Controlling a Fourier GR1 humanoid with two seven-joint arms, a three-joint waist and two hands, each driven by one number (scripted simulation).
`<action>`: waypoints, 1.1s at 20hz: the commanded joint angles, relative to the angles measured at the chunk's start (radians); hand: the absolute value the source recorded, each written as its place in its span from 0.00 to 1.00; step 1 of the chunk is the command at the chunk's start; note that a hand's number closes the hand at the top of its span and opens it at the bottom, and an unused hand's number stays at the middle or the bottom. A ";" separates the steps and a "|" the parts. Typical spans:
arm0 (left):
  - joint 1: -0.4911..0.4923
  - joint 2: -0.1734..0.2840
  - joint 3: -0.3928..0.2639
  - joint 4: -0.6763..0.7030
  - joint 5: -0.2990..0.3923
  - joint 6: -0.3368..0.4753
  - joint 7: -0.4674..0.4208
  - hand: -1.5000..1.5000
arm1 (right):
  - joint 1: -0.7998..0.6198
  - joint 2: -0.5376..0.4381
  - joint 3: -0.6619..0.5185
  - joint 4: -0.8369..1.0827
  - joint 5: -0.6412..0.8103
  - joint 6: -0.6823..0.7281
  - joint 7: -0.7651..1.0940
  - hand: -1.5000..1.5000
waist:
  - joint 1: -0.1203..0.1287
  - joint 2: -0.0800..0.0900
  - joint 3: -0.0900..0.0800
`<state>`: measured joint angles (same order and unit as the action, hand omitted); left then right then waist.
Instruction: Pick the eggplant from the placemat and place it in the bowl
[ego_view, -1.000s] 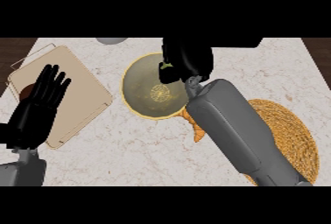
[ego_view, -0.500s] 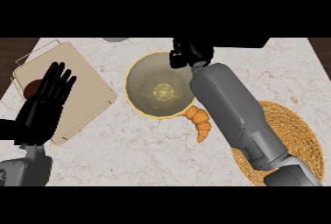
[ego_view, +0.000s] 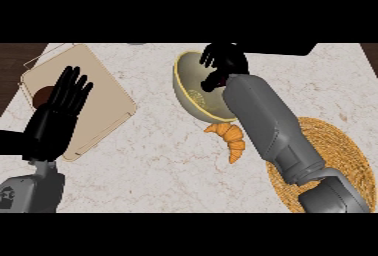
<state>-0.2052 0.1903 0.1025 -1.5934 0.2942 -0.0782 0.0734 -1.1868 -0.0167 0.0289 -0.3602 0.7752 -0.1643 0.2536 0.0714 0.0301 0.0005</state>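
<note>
Marbled counter (ego_view: 162, 165), woven placemat (ego_view: 336, 150) at right; right hand (ego_view: 224, 64) over the bowl (ego_view: 193, 95), fingers curled, contents hidden; eggplant not discernible; left hand (ego_view: 63, 102) open over cutting board (ego_view: 103, 95).

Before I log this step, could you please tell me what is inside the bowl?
The bowl shows only a bare pale interior; the right hand and forearm cover its right side, so no eggplant is visible.

Left hand (ego_view: 63, 107) rests open at the left, fingers up. Right hand (ego_view: 224, 62) extends forward on its grey forearm, fingers curled.
</note>
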 joint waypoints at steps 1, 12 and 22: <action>-0.006 -0.007 0.001 0.020 0.007 -0.013 -0.018 0.50 | 0.001 -0.009 -0.069 0.048 -0.063 -0.022 -0.162 0.00 | 0.004 0.005 0.000; 0.021 -0.009 -0.010 -0.055 -0.012 0.023 0.026 0.50 | 0.010 -0.049 -0.397 -0.033 -0.376 -0.151 -0.400 0.00 | -0.007 -0.007 0.002; 0.045 0.018 0.050 0.025 0.013 -0.021 -0.023 0.50 | 0.111 -0.259 -0.455 0.004 -0.442 0.012 -0.480 0.00 | -0.060 -0.024 0.000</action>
<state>-0.1595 0.1948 0.1278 -1.5953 0.2956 -0.0812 0.0690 -1.1306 -0.2146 -0.4121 -0.3530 0.3587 -0.2189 -0.1982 0.0299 0.0127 0.0007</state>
